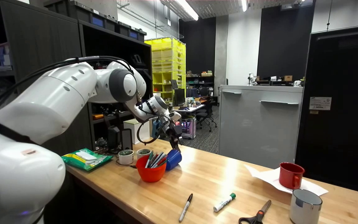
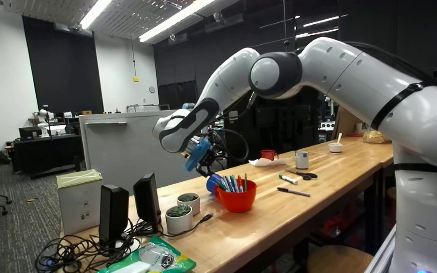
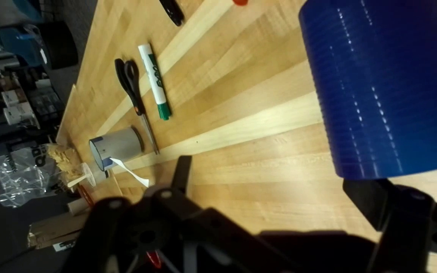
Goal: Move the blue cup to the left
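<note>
The job looked begun but not done, as far as I could judge. The blue cup [image 1: 173,160] did not stand straight. It leaned over, just beside the red pot [image 2: 238,201] with pens [image 2: 235,183] in it, and in both exterior views the pot hid a part of it. I could not tell if cup and pot touched, or if the cup's low edge sat on the table [image 1: 204,174]. I also could not say if this was the right spot or if the cup had to go farther. What seemed left to do was to set it down flat on its end and take the arm [image 1: 70,84] away. The pincer [image 3: 275,176] was right by the cup, with its two fingers [image 3: 374,204] wide apart and bare table showing between them. The cup was off to one side, not in the middle of the gap, so I did not think the pincer had a grip on it. In the wrist view the cup's edge hid the tip of one finger. That finger seemed to touch the cup, or maybe to poke inside it, but I could not be sure. The other finger seemed to touch nothing.
</note>
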Motion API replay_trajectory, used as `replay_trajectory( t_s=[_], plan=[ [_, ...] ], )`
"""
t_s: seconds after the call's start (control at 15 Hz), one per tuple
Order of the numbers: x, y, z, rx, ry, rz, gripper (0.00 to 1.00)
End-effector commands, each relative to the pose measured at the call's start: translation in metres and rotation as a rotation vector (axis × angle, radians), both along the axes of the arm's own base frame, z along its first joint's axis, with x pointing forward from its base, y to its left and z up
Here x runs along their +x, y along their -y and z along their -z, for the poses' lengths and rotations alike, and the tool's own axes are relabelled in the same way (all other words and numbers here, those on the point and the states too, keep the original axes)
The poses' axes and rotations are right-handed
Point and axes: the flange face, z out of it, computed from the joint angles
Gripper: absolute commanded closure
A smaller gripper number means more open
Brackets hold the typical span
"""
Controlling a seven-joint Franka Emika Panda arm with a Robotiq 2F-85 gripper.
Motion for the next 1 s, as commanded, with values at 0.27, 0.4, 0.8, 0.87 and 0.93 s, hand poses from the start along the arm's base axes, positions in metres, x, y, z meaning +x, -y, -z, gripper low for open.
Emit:
replay_trajectory(
  t_s=[0.27, 0.4, 0.8, 0.87, 0.93],
  plan=[
    [-0.0080, -0.0003, -0.0009, -0.024, -0.077, 0.046, 0.27],
    [-0.0079, -0.0009, -0.0016, -0.022, -0.081, 0.046, 0.39],
    [-0.0069, -0.0043, -0.0057, -0.009, -0.083, 0.034, 0.88],
    [-0.0066, -0.0054, -0.0066, -0.005, -0.083, 0.031, 0.94],
    [-0.0063, -0.0066, -0.0075, -0.003, -0.082, 0.028, 0.99]
  ],
)
